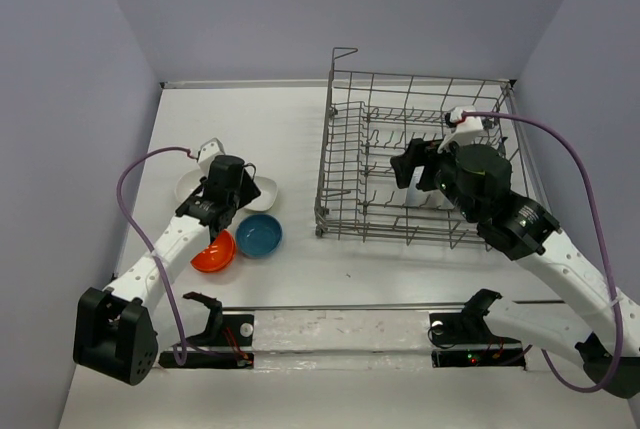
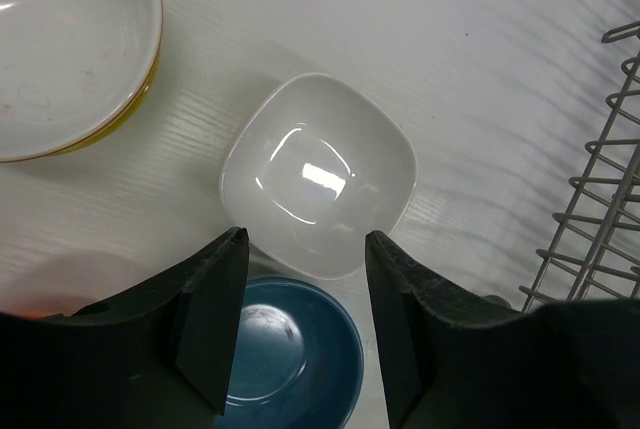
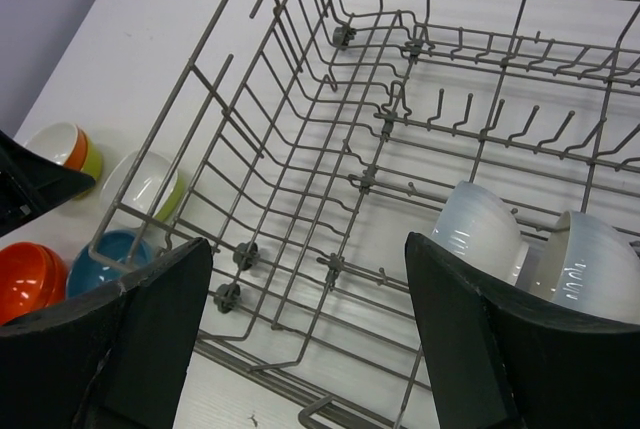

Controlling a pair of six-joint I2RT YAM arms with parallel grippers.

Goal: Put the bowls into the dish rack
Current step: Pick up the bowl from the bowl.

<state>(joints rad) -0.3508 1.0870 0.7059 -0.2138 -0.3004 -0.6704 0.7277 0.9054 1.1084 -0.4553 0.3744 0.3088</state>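
Pick step: my L gripper, jaws spread, hovers over squarish white bowl. Next I drop, pinch rim. R gripper spread, empty, over dish rack.

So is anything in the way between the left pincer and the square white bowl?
No, nothing visible. The left pincer hangs open just above the square white bowl. The blue bowl sits close beside it, not on top.
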